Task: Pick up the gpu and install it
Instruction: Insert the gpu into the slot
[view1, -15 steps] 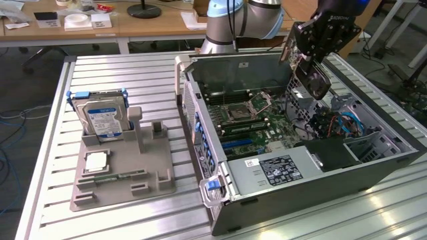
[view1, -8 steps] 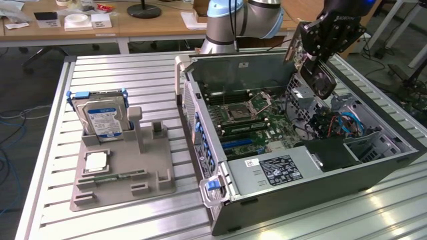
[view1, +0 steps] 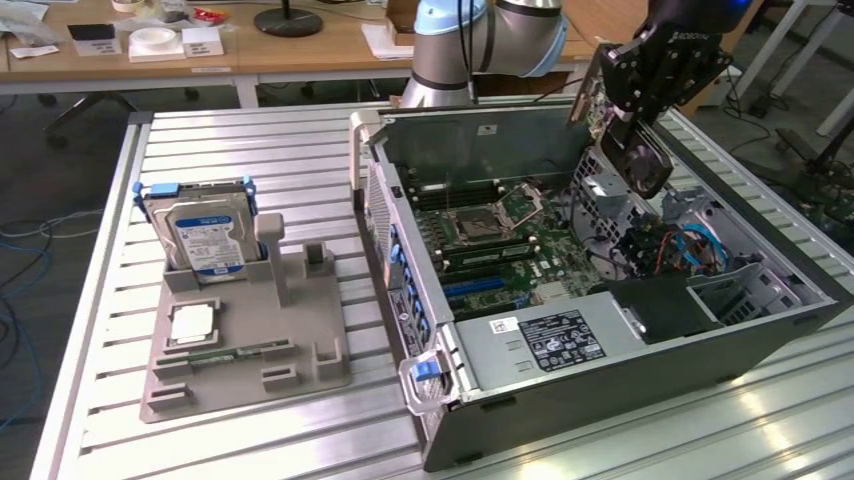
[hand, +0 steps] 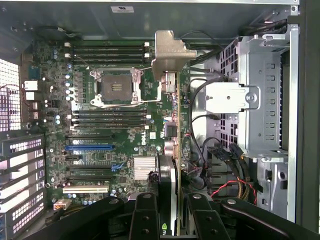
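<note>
Silver bracket (hand: 167, 50) and dark card are showing edge-on between the fingers (hand: 145, 215): the gripper (view1: 627, 125) is clamping the gpu (view1: 638, 160) and holding it above the open computer case (view1: 641, 400), over the side where the drive cage (hand: 262, 95) is sitting.

To my eye, the step in hand is carrying the card over to its seat. Doing it well is calling for keeping the card upright, lining its long edge up with an expansion slot such as the blue slot (hand: 89, 147) on the motherboard (hand: 125, 135), and turning the bracket toward the case's rear wall. The loose cables (hand: 200, 150) inside the case are lying just beside the card, so snagging is looking like the main risk.

Outside the case, a slatted metal table (view1: 240, 150) is carrying everything. Beside the case, a grey holder (view1: 247, 350) is propping up a hard drive (view1: 203, 235). Behind the case, wooden desks (view1: 307, 55) are standing.
</note>
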